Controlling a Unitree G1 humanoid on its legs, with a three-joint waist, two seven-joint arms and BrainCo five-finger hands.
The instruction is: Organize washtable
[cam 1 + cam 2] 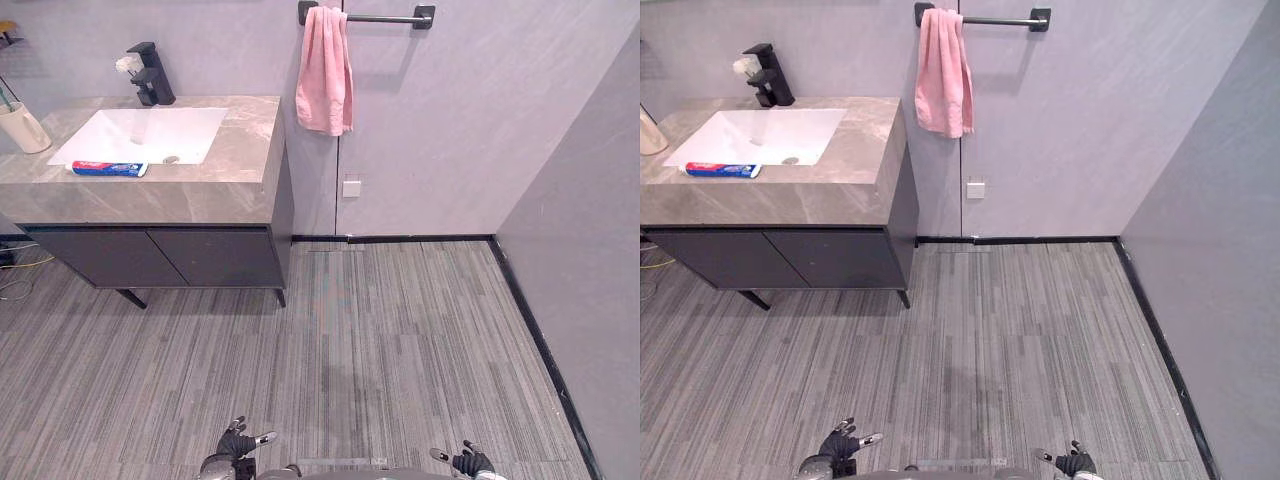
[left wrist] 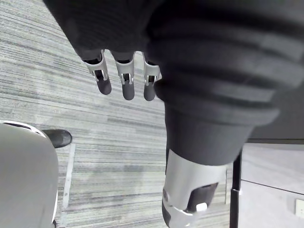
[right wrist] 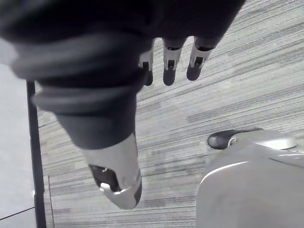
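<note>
Hands at rest: I am hanging my left hand (image 1: pixel 237 441) and right hand (image 1: pixel 470 462) low, fingers (image 2: pixel 128 88) straight, gripping nothing, because the washtable (image 1: pixel 200 195), its toothpaste tube (image 1: pixel 108 168) lying beside the sink (image 1: pixel 190 125), is standing well ahead-left, seemingly beyond reach.

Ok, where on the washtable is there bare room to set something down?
Bare: the countertop right of the sink basin, and the front strip before the toothpaste tube. Tight: the left end by the cup, and behind the basin at the faucet.
</note>
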